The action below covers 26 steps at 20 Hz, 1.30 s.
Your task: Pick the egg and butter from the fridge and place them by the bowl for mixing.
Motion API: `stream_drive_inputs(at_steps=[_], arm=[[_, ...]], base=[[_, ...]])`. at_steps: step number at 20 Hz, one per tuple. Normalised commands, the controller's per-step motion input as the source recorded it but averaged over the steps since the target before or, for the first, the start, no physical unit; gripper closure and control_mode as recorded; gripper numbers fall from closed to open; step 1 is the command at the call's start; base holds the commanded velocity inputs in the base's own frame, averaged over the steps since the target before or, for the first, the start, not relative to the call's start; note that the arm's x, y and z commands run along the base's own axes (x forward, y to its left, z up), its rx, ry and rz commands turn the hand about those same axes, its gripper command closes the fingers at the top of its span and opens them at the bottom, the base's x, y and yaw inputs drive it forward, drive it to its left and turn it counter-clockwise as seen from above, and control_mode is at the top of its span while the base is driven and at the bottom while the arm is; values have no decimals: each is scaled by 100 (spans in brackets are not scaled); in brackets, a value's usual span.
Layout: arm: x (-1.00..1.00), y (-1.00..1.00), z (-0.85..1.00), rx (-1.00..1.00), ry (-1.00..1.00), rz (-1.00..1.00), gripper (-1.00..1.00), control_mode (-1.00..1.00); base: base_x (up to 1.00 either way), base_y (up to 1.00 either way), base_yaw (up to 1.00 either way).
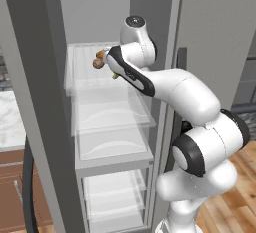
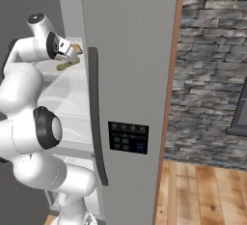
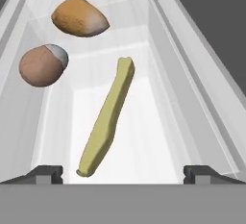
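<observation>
Gripper [image 3: 123, 172] spread fully wide, holding nothing; it hangs over the near end of the butter [image 3: 108, 119], which lies lengthwise on a glass shelf [image 3: 144, 136] in the open fridge [image 1: 30, 102]. Egg [image 3: 42, 65] sits farther in, to one side of the stick and apart from it. Orange-tan lump [image 3: 79, 17] beyond the egg.

Progress: nothing picked; both items left to carry to the bowl.

Count: one egg, one butter stick, one lump.

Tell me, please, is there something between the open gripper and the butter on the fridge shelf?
Nothing visible does. In the hand view the butter lies on the clear shelf straight ahead of the open gripper, its near end between the fingertips. The egg and the orange-tan lump sit farther back, to the left.
</observation>
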Motion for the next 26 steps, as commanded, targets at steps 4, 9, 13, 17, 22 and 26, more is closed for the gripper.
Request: stream_drive_inputs(at_steps=[4,9,13,17,22,26], arm=[[2,0,-9,0,0,0,-100,-100],[22,0,-2,0,0,0,-100,-100],[41,0,-10,0,0,0,-100,-100],[42,1,-10,0,0,0,-100,-100],[40,4,-6,0,0,0,-100,-100],[46,10,-4,0,0,0,-100,-100]], base=[[0,0,0],[0,0,0],[0,0,0],[0,0,0],[0,0,0],[0,0,0]])
